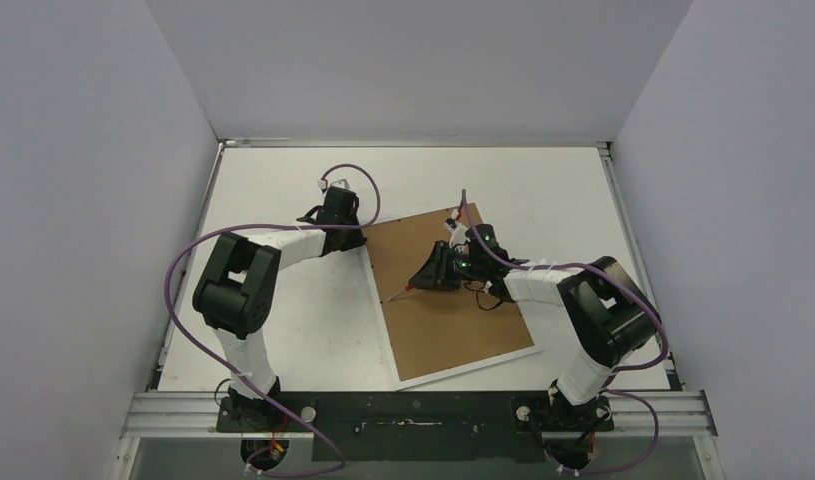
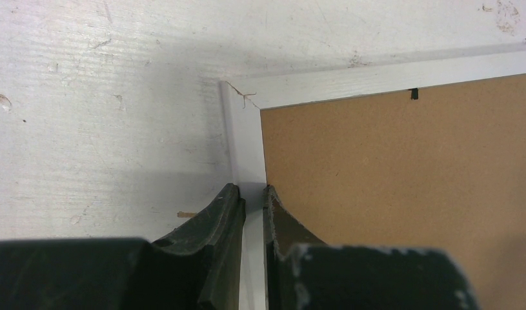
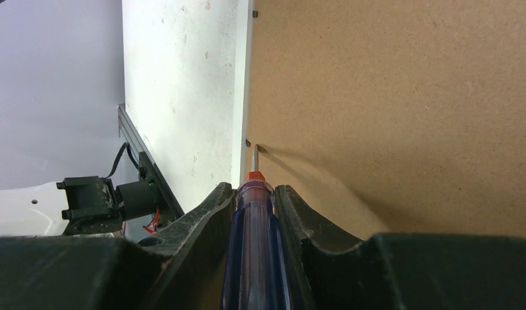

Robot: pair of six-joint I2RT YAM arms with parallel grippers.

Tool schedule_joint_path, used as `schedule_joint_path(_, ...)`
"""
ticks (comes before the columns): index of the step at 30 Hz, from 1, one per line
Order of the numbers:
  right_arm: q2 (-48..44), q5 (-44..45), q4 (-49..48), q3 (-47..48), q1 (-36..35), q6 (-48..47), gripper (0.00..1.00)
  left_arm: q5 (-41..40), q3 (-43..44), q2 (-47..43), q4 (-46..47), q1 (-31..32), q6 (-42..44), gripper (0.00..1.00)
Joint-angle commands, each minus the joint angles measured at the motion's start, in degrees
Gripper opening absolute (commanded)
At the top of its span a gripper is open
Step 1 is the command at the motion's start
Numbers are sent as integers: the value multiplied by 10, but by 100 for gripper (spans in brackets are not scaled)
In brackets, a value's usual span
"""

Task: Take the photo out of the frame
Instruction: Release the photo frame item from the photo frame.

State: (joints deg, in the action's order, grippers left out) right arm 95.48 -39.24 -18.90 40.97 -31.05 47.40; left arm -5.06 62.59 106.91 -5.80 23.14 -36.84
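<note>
The frame (image 1: 453, 325) lies face down right of the table's middle, brown fibreboard back up, white border strips around it. The photo is hidden under that back. My left gripper (image 1: 355, 234) sits at the frame's far left corner. In the left wrist view this gripper (image 2: 252, 194) is shut astride the white border strip (image 2: 247, 155). My right gripper (image 1: 428, 277) is over the back, shut on a red-and-blue screwdriver (image 3: 253, 245). The screwdriver's metal tip (image 3: 255, 152) rests on the board by a small black tab (image 3: 247, 143) at the frame's left edge.
More black tabs show along the frame's edges (image 2: 413, 93) (image 3: 254, 13). The white table (image 1: 283, 330) is walled on three sides. A metal rail (image 1: 413, 410) with both arm bases runs along the near edge. A purple cable (image 1: 183, 260) loops off the left arm.
</note>
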Motion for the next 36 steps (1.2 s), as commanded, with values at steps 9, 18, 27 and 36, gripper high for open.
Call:
schedule_joint_path(9, 19, 22, -60, -6, -28, 25, 0, 58, -24, 43, -79, 16, -9, 0)
schedule_joint_path(18, 25, 32, -80, -7, -40, 47, 0, 55, -27, 40, -72, 15, -25, 0)
schedule_joint_path(27, 39, 89, -227, -64, -66, 152, 0, 55, -59, 39, -36, 16, -89, 0)
schedule_joint_path(36, 34, 171, -306, -122, -88, 206, 0, 50, -94, 7, 0, 15, -110, 0)
